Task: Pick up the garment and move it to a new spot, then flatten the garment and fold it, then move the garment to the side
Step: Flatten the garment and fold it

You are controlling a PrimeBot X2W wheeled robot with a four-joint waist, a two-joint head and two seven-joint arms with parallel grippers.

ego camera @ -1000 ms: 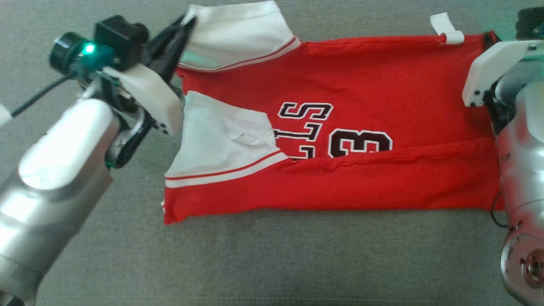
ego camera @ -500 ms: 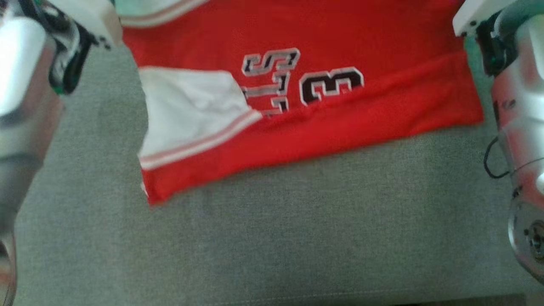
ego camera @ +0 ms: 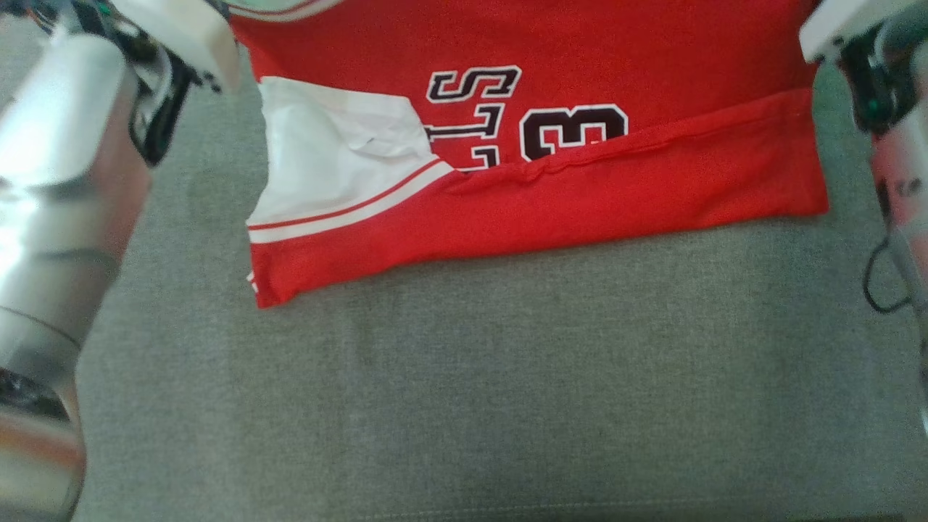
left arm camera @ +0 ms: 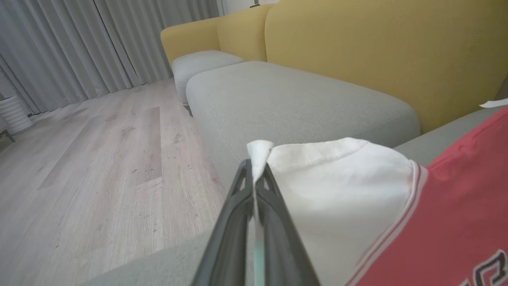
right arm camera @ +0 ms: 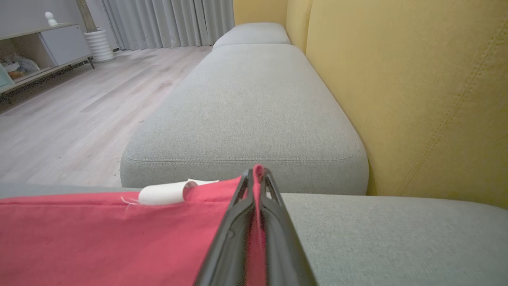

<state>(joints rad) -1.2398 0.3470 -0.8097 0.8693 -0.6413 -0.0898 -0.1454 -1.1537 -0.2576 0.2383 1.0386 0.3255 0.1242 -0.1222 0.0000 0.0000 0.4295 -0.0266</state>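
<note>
Head camera: I see the red jersey (ego camera: 689,65) spread on the grey sofa seat (ego camera: 464,406), its near edge folded over the number. Left wrist: my left gripper (left arm camera: 254,165) pinches the edge of the white sleeve (left arm camera: 337,186). Right wrist: my right gripper (right arm camera: 258,172) is clamped on the jersey's red corner beside a white tag (right arm camera: 162,193).

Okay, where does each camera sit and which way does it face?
Head view: on the head, looking down at the jersey on the grey cushion; left forearm, right forearm at the edges.
Left wrist view: left wrist, along the left gripper, shut on the white sleeve, facing out along the sofa.
Right wrist view: right wrist, along the right gripper, shut on the red edge, facing along the grey sofa seat.
Shared: all show the jersey.
</note>
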